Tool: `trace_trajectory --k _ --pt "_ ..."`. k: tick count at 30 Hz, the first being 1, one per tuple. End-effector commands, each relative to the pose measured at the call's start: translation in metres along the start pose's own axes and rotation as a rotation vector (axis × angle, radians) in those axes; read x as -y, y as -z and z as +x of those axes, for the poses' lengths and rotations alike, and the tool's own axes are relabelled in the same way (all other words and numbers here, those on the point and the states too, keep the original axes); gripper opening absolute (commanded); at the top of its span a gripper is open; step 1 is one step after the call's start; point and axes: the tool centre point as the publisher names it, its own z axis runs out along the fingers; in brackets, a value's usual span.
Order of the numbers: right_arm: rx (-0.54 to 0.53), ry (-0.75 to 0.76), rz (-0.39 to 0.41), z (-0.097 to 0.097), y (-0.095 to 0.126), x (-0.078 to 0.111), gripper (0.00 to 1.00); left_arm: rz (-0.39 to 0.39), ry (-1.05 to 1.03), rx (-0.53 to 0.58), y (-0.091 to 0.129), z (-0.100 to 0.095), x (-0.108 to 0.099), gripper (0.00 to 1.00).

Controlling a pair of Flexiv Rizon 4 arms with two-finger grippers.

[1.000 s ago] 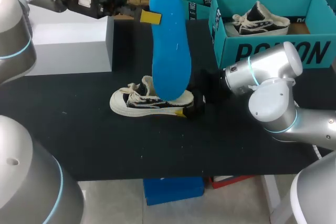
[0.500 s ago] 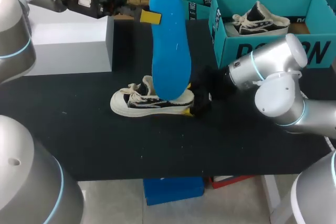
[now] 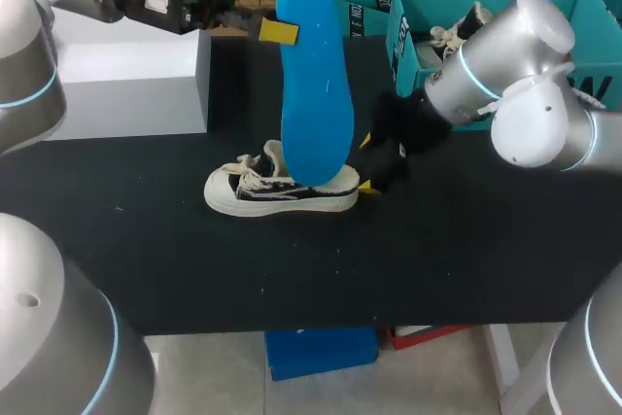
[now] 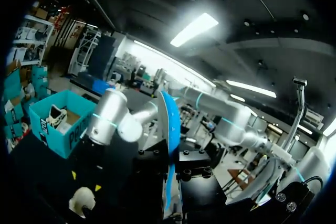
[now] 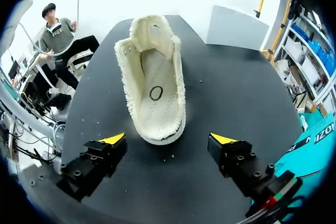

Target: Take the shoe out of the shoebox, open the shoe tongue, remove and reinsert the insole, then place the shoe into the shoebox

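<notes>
The step in hand is putting the bright blue foam insole [image 3: 316, 94] back into the cream-and-black low-top canvas shoe [image 3: 277, 191]. The left gripper [image 3: 287, 32] has its fingers closed on the insole's upper end, holding it upright in the air, with its lower end still well above the shoe. The shoe lies on its sole on the black tabletop [image 3: 194, 259], toe pointing toward the left arm's side, well apart from the teal cardboard shoebox [image 3: 403, 46].

The right gripper [image 3: 367, 162] sits just behind the heel, fingers [image 5: 113, 140] spread wide and holding nothing. In the right wrist view they flank the heel without touching it, and the fleecy inside lies open and unobstructed.

To do this well, the right gripper should probably close on the heel counter first, so the shoe cannot slide. The insole then wants tilting, toe end leading, fed low under the tongue and pressed flat heel-last. Coming straight down risks buckling the foam or tipping the shoe.
</notes>
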Motion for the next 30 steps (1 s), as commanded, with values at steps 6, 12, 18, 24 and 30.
trace_trajectory --k 6,12,18,24,30 --pt "0.078 0.017 0.512 0.005 0.023 -0.022 1.00 0.002 -0.001 0.002 -0.001 0.000 -0.001 0.00" --pt "0.077 0.042 0.596 0.007 0.026 -0.031 1.00 0.002 -0.001 0.002 -0.001 0.000 -0.001 0.00" --pt "0.053 0.062 0.589 0.007 0.021 -0.034 1.00 0.002 -0.001 0.002 -0.001 0.000 -0.001 0.00" --pt "0.035 0.078 0.574 0.004 0.015 -0.037 1.00 0.002 -0.001 0.002 -0.001 0.000 -0.001 0.00" --pt "0.023 0.082 0.570 0.001 0.013 -0.038 1.00 0.002 -0.001 0.002 -0.001 0.000 -0.001 0.00"
